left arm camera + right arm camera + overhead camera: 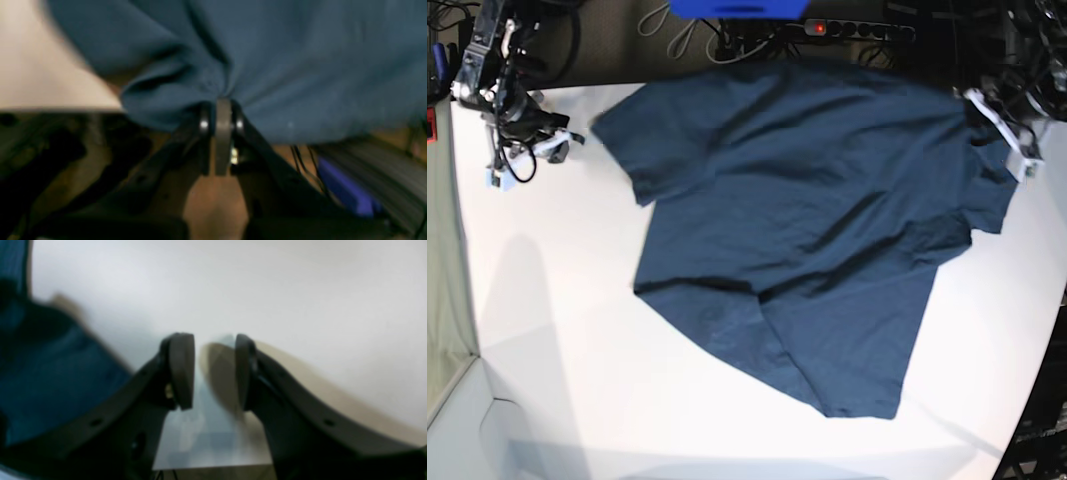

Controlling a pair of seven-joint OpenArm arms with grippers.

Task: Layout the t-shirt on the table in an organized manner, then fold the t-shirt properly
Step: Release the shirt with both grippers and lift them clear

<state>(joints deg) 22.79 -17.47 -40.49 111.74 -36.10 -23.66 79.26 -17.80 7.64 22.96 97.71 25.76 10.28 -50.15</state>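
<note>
Your right gripper (213, 371) hangs with jaws apart, holding nothing, beside the navy t-shirt (817, 230) spread across the white table (567, 330). Your left gripper (223, 115) is clenched on the shirt's fabric.

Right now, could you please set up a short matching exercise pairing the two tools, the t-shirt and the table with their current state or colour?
Column one:
1. left tool
2. right tool
3. t-shirt
4. table

Column two:
A. white and smooth-topped
B. open, with nothing between its fingers
C. dark navy blue, spread out with creases
D. shut on bunched fabric

Right pairs: 1-D, 2-B, 3-C, 4-A
</note>
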